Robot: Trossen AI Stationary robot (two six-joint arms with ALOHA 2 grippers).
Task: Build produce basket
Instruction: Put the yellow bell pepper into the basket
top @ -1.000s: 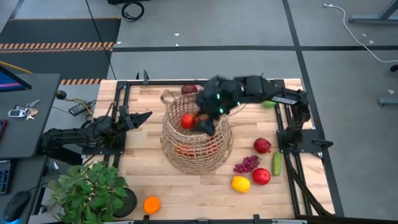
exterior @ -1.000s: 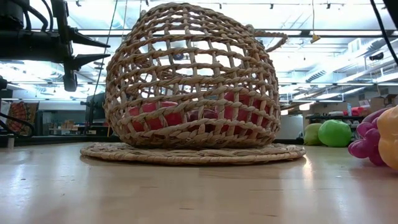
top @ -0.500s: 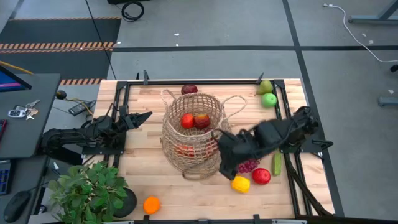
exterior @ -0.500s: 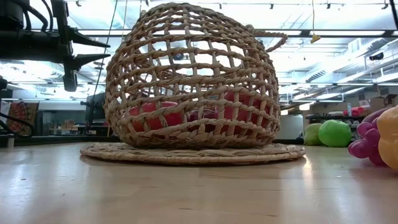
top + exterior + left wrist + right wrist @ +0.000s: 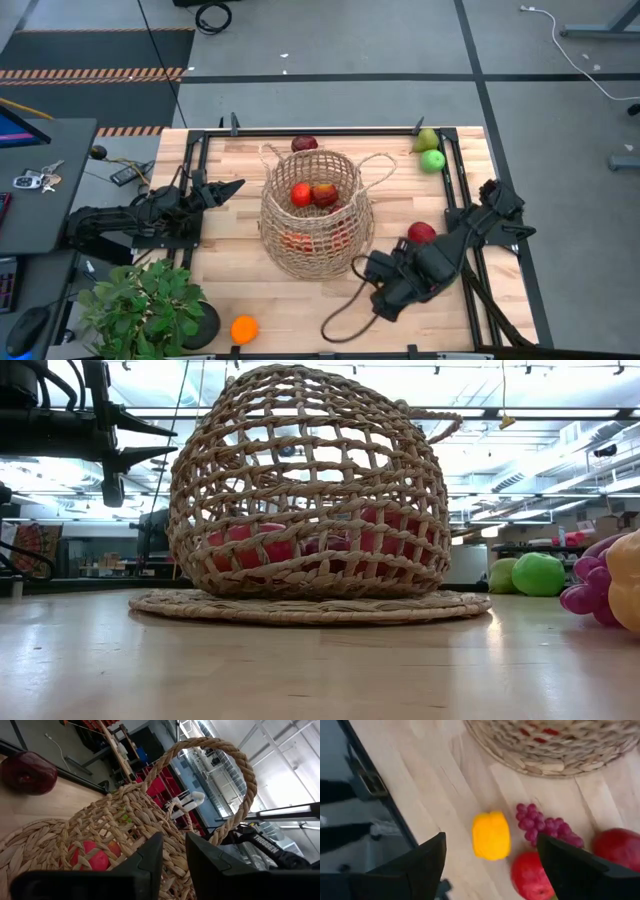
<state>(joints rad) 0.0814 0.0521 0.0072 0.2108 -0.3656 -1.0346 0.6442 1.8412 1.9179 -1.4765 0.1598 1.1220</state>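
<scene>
right gripper (image 5: 490, 865) hangs open above the yellow pepper (image 5: 491, 835), just beside the basket (image 5: 315, 215). the pepper looks light, hard and slick; pinch it across its narrow middle. left gripper (image 5: 172, 865), slightly open, waits near the basket.

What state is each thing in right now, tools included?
Basket: upright, red fruit inside.
Left tool: slightly open, empty, parked beside the basket.
Right tool: open, empty, above the yellow fruit.
Grapes: on the table.
Orange: on the table by the plant.
Green apple: at the far corner.
</scene>
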